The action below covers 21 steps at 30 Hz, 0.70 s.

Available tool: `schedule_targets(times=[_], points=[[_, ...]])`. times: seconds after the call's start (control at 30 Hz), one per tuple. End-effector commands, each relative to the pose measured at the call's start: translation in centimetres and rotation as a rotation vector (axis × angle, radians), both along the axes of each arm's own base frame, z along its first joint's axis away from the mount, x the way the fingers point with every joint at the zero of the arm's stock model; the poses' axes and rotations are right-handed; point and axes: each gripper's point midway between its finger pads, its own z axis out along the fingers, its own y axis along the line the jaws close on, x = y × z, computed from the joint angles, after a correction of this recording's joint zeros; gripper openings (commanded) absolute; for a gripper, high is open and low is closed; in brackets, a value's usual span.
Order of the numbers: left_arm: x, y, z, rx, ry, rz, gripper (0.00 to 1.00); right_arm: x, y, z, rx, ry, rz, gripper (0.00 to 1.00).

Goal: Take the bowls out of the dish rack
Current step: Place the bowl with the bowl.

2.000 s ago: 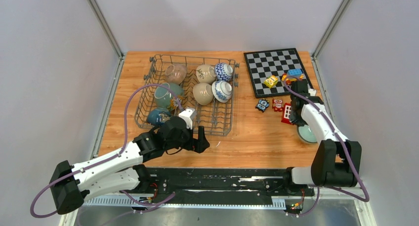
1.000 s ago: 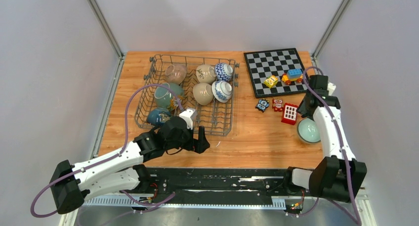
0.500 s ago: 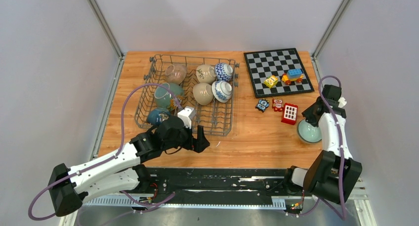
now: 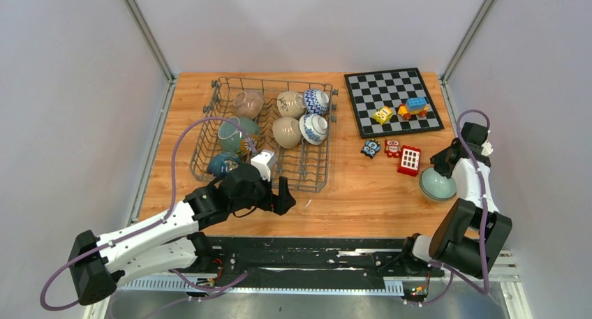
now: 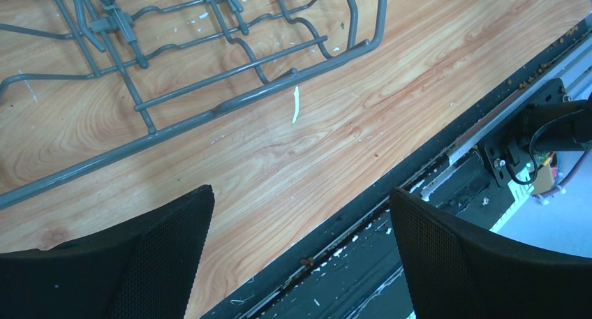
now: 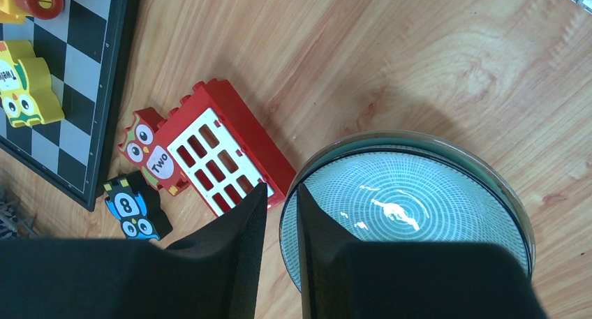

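Note:
The grey wire dish rack [image 4: 307,174] stands at the back left and holds several bowls on their sides: a green one [image 4: 234,134], beige ones [image 4: 286,132], blue-and-white ones [image 4: 314,128] and a dark blue one [image 4: 223,165]. My left gripper [image 4: 283,197] is open and empty, low over the table's near edge by the rack's front corner [image 5: 244,102]. My right gripper [image 6: 277,200] is shut on the rim of a pale green bowl [image 6: 412,207], one finger inside and one outside. That bowl [image 4: 438,185] sits tilted at the right side of the table.
A black-and-white chessboard [image 4: 394,102] with a toy vehicle and a yellow owl block lies at the back right. A red window block [image 4: 409,160] and small owl blocks [image 4: 370,149] lie between it and the held bowl. The red block [image 6: 223,144] lies close beside the bowl's rim.
My right arm has swung from over the toys to the table's right edge, and its wrist has turned. The pale green bowl now looks tilted. My left arm has barely shifted.

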Motion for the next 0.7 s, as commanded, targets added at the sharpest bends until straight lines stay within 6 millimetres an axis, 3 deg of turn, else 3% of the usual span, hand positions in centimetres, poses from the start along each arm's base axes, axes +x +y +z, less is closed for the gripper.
schedule_targets(times=[0.0,0.17,0.37,0.57,0.67], points=[[0.7,-0.3,1.1,-0.002,-0.032,0.004,0.97,0.3,-0.3,-0.3,0.017,-0.017,-0.016,0.25],[0.7,-0.3,1.1,0.001,-0.031,0.0,0.97,0.0,-0.2,-0.2,0.006,-0.024,-0.01,0.25],[0.7,-0.3,1.3,-0.002,-0.036,0.002,0.97,-0.2,0.2,3.7,-0.05,-0.088,0.026,0.38],[0.6,0.0,1.6,0.004,-0.036,0.003,0.97,-0.3,3.7,8.1,-0.186,-0.183,0.159,0.43],[0.6,0.3,1.6,0.016,-0.039,0.008,0.97,-0.8,6.6,10.4,-0.278,-0.217,0.292,0.44]])
